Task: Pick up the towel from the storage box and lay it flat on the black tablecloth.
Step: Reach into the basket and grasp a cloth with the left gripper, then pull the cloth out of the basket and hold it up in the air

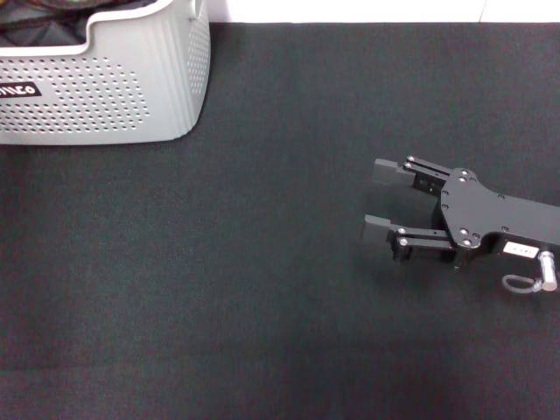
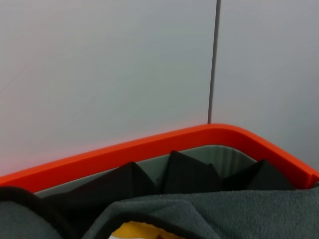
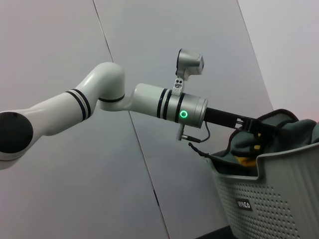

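Towel (image 3: 284, 130) bunched in storage box (image 3: 279, 194); left gripper (image 3: 251, 130) inside.

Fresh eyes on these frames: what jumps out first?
The left gripper reaches into the storage box at the far left corner of the black tablecloth, among grey folds of the towel with a bit of yellow showing. The right gripper hovers over the tablecloth at right, jaws open and empty.

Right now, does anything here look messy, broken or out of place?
Nothing looks broken or spilled. The towel is bunched up, heaped above the storage box rim where the left gripper reaches in. The right gripper hovers open over the black tablecloth.
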